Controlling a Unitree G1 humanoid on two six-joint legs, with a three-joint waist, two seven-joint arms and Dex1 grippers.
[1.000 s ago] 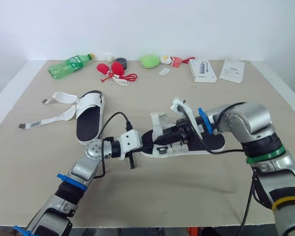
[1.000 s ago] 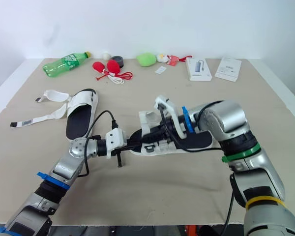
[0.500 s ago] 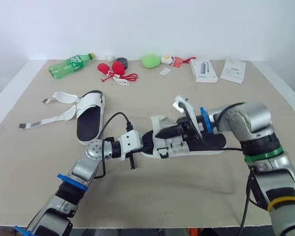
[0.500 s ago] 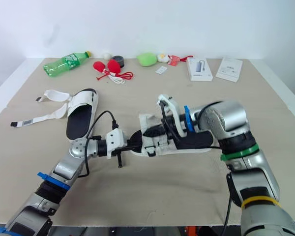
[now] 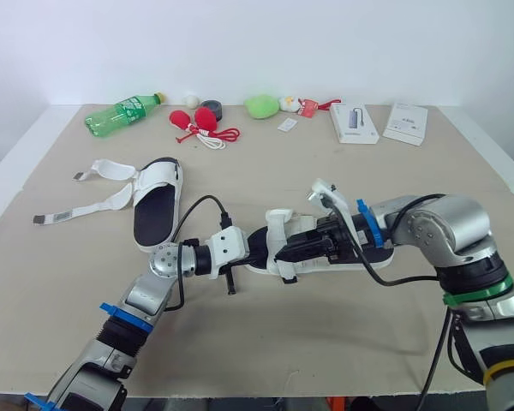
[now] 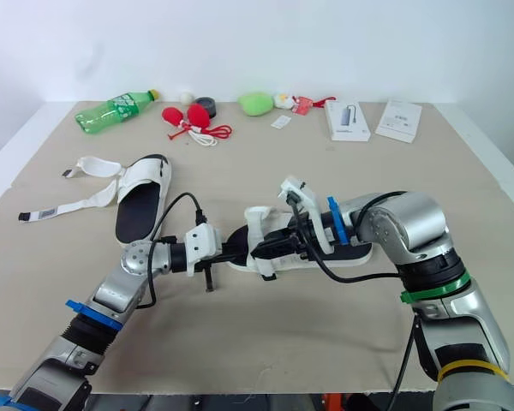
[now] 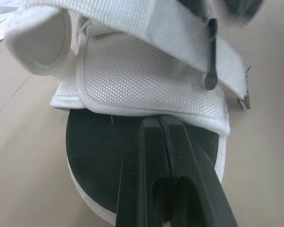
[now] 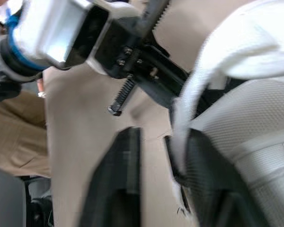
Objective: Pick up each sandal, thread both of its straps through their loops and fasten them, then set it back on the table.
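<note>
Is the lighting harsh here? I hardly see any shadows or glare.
Left eye view: soft, even light; the unfastened sandal casts only a thin shadow on the table. Left wrist view: the table beside the nearer sandal is evenly lit, without glare.

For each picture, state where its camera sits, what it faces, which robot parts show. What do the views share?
Left eye view: on the head, facing down over the table; left arm and right arm meet at the near sandal.
Right eye view: beside it, same scene.
Left wrist view: on that wrist, along the shut left pincer onto the sandal's black insole.
Right wrist view: on that wrist, along the open right pincer at a strap, left arm beyond.
Shared: both wrist views face that sandal.
</note>
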